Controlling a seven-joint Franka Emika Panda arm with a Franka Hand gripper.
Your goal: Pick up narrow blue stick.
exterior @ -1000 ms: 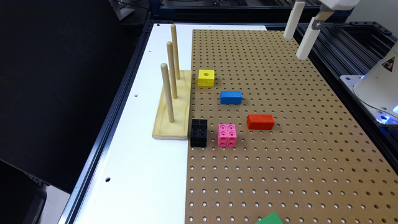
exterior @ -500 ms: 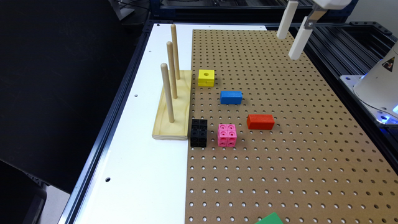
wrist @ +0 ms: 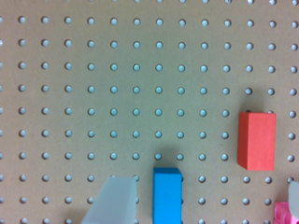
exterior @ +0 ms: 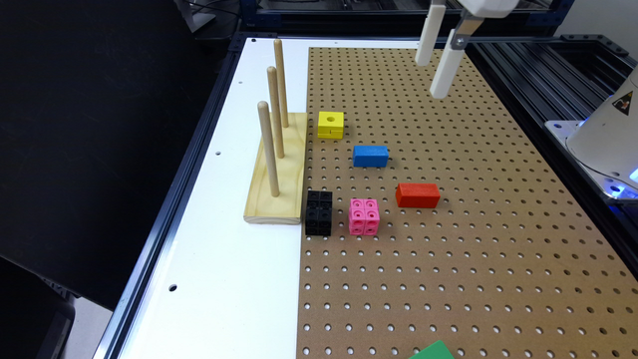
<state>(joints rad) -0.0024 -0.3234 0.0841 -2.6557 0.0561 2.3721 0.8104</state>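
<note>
1. The narrow blue stick (exterior: 371, 155) is seen lying flat on the pegboard bench (exterior: 448, 279), untouched, towards the far half of the board and nearer the edge that borders the white strip.
2. It is set between the yellow cube (exterior: 331, 124), which lies nearer the far edge, and the red block (exterior: 417, 195), which lies nearer the near edge; it touches neither.
3. The gripper (exterior: 437, 70) is held high above the far end of the bench, well apart from the stick and nearer the board's opposite long edge.
4. The jaws are spread wide and nothing is held between them; in the wrist view one pale fingertip (wrist: 113, 200) is seen just beside the stick (wrist: 167, 195), with the other at the picture's edge.
5. No part of the pick is judged complete: the stick has not been grasped or lifted.
6. What is left is judged to be the whole sequence: the jaws are to be centred over the stick, brought down around its narrow sides, closed and raised.
</note>
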